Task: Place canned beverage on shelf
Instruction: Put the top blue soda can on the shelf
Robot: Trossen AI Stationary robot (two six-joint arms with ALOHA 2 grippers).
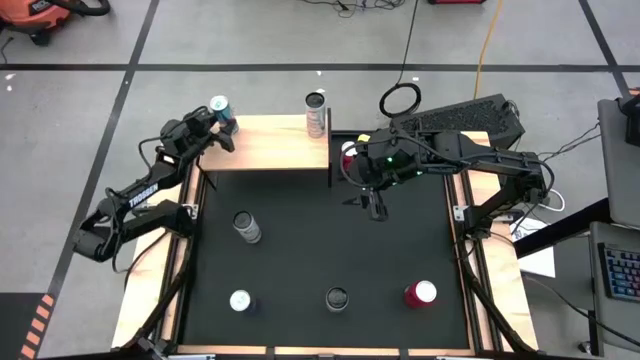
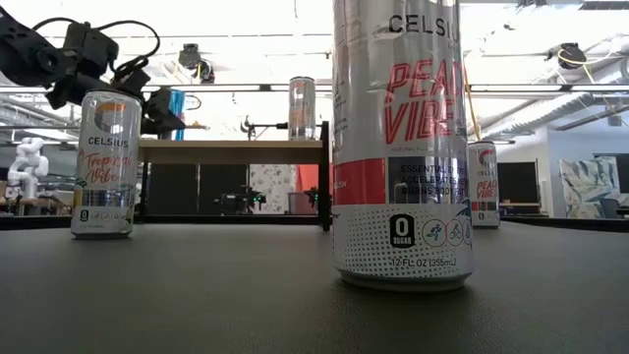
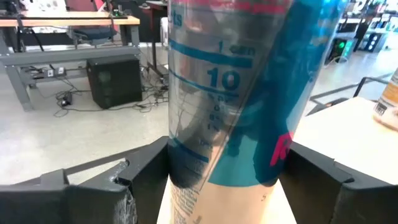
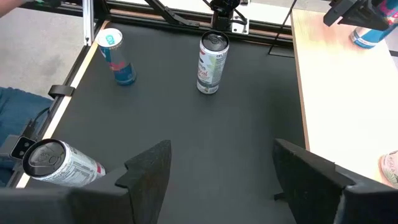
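At the far left end of the shelf [image 1: 268, 143], your left gripper [image 1: 224, 126] has a blue canned beverage [image 1: 221, 108] between its fingers. Your left wrist view shows that can [image 3: 249, 93] filling the gap between the two dark fingers [image 3: 146, 177], which sit right against its sides; whether they press it firmly you cannot tell from the frames. The can stands over the pale board near its far left corner. It is a slim glossy cylinder, translucent-looking blue with blue and pink print and a pale lower band.

A second can, silver and slim [image 1: 316, 112], stands upright on the shelf's far right corner. The shelf itself is a smooth light-wood rectangle on thin black legs [image 2: 324, 177].

Your right gripper [image 1: 375, 205] hangs over the black matte table [image 1: 320, 250] just beside the shelf's right end, fingers spread and holding nothing. A white-topped red can [image 1: 349, 152] sits beneath that arm, partly hidden.

On the mat nearer you stand four more cans: a silver one [image 1: 245, 226], a white-topped one [image 1: 240, 300], a dark-topped one [image 1: 337, 298] and a red one [image 1: 419, 293].
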